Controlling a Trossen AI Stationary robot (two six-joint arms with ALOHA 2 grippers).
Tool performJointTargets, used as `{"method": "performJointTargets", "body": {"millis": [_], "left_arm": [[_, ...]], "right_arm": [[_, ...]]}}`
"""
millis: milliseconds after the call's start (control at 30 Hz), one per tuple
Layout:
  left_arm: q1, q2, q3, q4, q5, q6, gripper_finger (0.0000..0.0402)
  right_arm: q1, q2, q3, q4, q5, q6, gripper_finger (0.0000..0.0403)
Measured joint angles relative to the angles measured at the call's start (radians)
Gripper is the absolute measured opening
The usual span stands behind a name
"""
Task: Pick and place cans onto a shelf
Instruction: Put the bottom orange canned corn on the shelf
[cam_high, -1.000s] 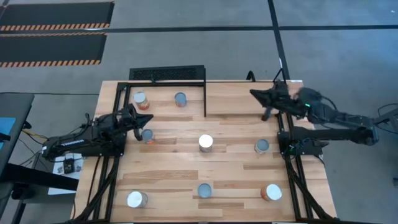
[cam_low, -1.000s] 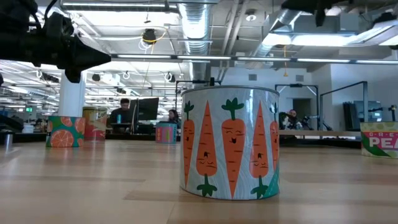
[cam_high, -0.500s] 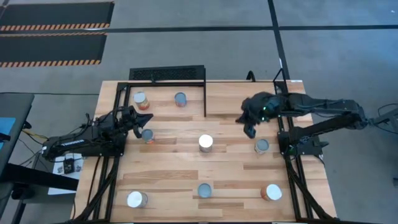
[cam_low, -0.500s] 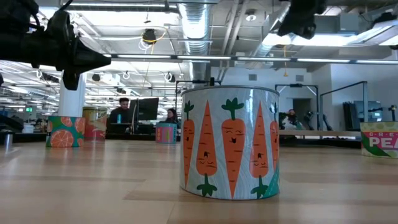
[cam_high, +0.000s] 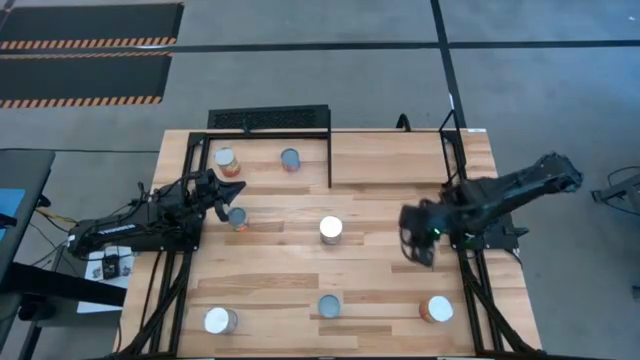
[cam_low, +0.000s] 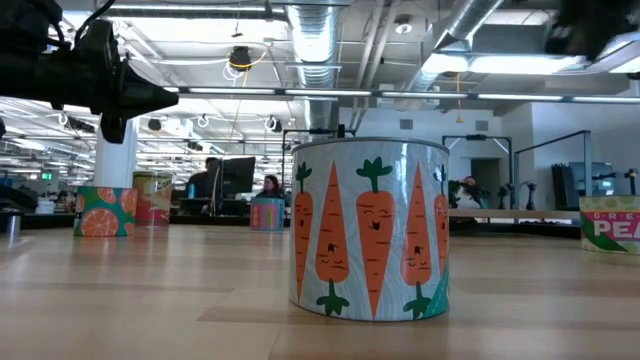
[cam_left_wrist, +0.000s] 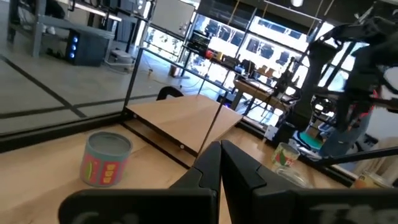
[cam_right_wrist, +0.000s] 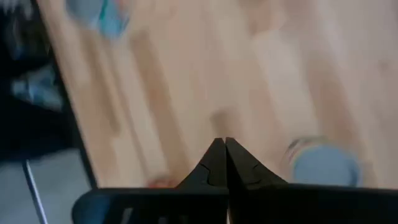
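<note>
Both grippers, left gripper (cam_high: 233, 189) and right gripper (cam_high: 415, 250), are clenched shut, holding nothing.

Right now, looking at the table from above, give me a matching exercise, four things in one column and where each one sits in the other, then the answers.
Things:
1. white-topped can
2. right end effector
3. left end effector
4. black perforated grate

Places:
A. beyond the table's far edge
B. near the table's middle
C. over the right side, shut, holding nothing
D. by the left edge, shut, next to a grey-topped can

Pairs: 1-B, 2-C, 3-D, 4-A
</note>
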Motion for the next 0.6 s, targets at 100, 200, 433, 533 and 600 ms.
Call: {"method": "performJointTargets", "body": {"millis": [100,200,433,533,600], "left_arm": [[0.0,0.0,0.0,0.0,-0.003,0.046,0.0],[0.0,0.0,0.0,0.003,-0.029,0.049,0.0],[0.0,0.0,0.0,0.003,-0.029,0.048,0.0],[0.0,0.0,0.0,0.003,-0.029,0.047,0.0],[0.0,0.0,0.0,0.003,-0.029,0.047,0.0]], "right_arm": [[0.12,0.001,-0.008,0.001,-0.01,0.123,0.0003],[0.251,0.002,-0.026,0.079,-0.024,0.305,0.0007],[0.503,0.079,-0.03,0.251,0.005,0.666,0.004],[0.577,0.144,-0.029,0.293,-0.023,0.731,0.0046],[0.607,0.185,-0.03,0.279,-0.069,0.763,0.0042]]}}
